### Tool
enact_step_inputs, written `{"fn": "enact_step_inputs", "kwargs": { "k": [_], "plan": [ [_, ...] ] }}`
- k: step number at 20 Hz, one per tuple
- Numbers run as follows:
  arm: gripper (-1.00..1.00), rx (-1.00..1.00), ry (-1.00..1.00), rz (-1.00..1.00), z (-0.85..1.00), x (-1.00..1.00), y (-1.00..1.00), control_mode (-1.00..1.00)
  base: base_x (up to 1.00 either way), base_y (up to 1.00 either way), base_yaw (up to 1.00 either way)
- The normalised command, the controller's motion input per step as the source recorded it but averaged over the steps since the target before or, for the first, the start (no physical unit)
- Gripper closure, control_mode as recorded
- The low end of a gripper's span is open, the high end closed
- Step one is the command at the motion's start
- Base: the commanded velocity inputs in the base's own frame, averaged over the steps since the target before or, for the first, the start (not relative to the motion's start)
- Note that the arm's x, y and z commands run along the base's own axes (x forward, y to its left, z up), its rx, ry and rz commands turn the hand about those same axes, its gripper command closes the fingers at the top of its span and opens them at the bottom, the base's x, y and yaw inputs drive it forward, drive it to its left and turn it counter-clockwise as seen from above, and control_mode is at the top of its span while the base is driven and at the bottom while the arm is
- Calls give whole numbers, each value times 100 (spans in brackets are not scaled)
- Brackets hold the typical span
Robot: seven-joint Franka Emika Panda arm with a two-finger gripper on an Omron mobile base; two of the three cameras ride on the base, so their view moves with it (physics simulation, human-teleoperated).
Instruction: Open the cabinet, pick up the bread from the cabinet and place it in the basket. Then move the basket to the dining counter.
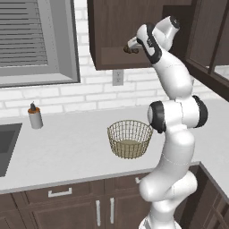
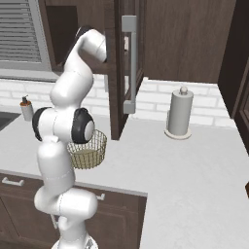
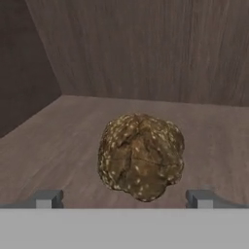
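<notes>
The bread (image 3: 141, 156) is a lumpy, rounded, golden-brown piece speckled with pale flecks, with creases running across its top that split it into lobes. It is nearly as wide as it is long, so no clear long axis or pointing direction can be told; in the hand view it looks slightly taller than wide. It lies on the wooden floor of the open cabinet (image 1: 117, 57), away from the back wall and the side wall at the left of the hand view. The gripper (image 3: 125, 198) is inside the cabinet with its jaws spread wide, one fingertip (image 3: 46, 199) on each side of the bread and neither touching it; the bread sits between and just beyond them. In the left base view the bread (image 1: 130, 50) shows as a small brown lump at the hand. The basket (image 1: 129, 138) stands upright on the worktop (image 1: 67, 147) below the cabinet, beside the arm.
</notes>
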Motion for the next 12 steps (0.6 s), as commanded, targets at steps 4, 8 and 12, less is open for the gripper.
{"fn": "enact_step_inputs", "kwargs": {
  "k": [4, 8, 12],
  "plan": [
    [-100, 0, 0, 8, -4, 37, -1, -100, 0, 0, 0],
    [-100, 0, 0, 7, -6, 42, 0, -100, 0, 0, 0],
    [-100, 0, 0, 6, -17, 39, 0, -100, 0, 0, 0]
  ]
}}
